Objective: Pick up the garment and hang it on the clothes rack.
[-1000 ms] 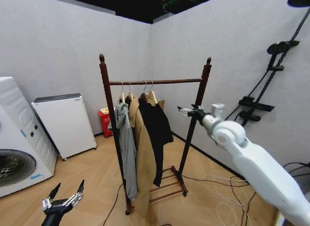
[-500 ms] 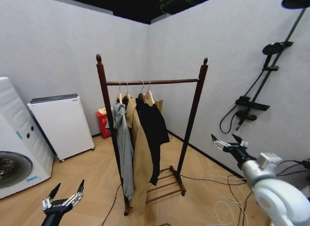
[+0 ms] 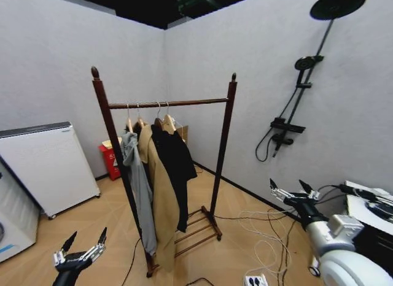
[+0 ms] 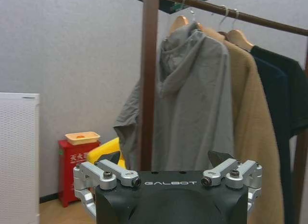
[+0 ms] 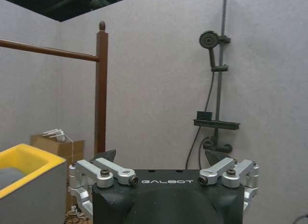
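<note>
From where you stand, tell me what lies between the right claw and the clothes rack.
In the head view, bare wooden floor with loose white cables separates the right claw from the clothes rack. Nothing stands between them.

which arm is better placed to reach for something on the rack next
Left, probably. The left gripper hangs low, open and empty, near the clothes rack. The right gripper is also open but sits out toward the shower wall.

Rack and hung clothes
Clothes rack (image 3: 224,139) holds grey hoodie (image 3: 136,188), tan coat (image 3: 158,206), black jacket (image 3: 175,169); both grippers empty, spread, low.
</note>
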Controlling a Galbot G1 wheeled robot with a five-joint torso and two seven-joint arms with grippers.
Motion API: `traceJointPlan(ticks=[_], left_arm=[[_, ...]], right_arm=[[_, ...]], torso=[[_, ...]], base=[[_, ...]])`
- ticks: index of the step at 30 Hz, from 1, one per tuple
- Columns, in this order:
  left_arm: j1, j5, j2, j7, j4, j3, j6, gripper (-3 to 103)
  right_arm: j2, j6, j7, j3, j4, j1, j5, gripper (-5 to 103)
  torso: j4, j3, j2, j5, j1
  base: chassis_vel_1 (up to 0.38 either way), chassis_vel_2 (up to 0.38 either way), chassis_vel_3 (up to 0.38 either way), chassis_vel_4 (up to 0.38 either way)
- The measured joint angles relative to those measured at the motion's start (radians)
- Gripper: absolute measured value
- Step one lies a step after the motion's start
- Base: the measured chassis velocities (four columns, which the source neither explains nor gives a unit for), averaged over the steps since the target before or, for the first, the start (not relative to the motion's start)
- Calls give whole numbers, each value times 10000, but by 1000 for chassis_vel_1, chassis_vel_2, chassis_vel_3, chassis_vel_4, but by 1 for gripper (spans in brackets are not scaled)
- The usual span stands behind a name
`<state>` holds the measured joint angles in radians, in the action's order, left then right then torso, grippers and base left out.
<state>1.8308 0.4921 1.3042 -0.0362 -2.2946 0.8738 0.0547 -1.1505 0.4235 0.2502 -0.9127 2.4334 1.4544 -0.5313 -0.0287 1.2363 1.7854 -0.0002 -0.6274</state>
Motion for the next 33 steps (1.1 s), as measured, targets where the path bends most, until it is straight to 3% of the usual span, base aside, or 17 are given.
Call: traceJointPlan(ticks=[8,11,12,13,16,20,33], left_arm=[[0,0,0,-4,0,0,0,100],[0,0,0,2,2,0,0,100],[1,0,0,-2,0,0,0,100],[1,0,0,-2,0,0,0,100],[3,0,0,2,0,2,-1,100],[0,0,0,-2,0,0,0,100],[0,0,0,0,0,0,0,100]], right_arm=[[-264,-83,19,606,37,-80,356,100],[-267,-283,-127,752,27,-103,404,100],[-298,-346,-230,816,4,-121,448,100],[-298,-346,-230,816,4,-121,448,100],[-349,-396,-317,961,-20,-184,499,100],[-405,-441,-351,1166,-64,-212,605,100],[-414,-445,-391,1715,-152,-264,755,100]], torso=[[-1,1,0,9,0],[1,-2,2,-11,4],[-1,-1,3,16,7],[-1,-1,3,16,7],[8,-5,9,-7,14],[-5,-3,7,5,12],[0,2,-3,1,-5]], base=[[65,-341,-323,60],[104,-369,-375,118],[155,-344,-383,108],[155,-344,-383,108],[118,-360,-313,74],[-69,-141,-240,-37],[-146,-115,-90,-152]])
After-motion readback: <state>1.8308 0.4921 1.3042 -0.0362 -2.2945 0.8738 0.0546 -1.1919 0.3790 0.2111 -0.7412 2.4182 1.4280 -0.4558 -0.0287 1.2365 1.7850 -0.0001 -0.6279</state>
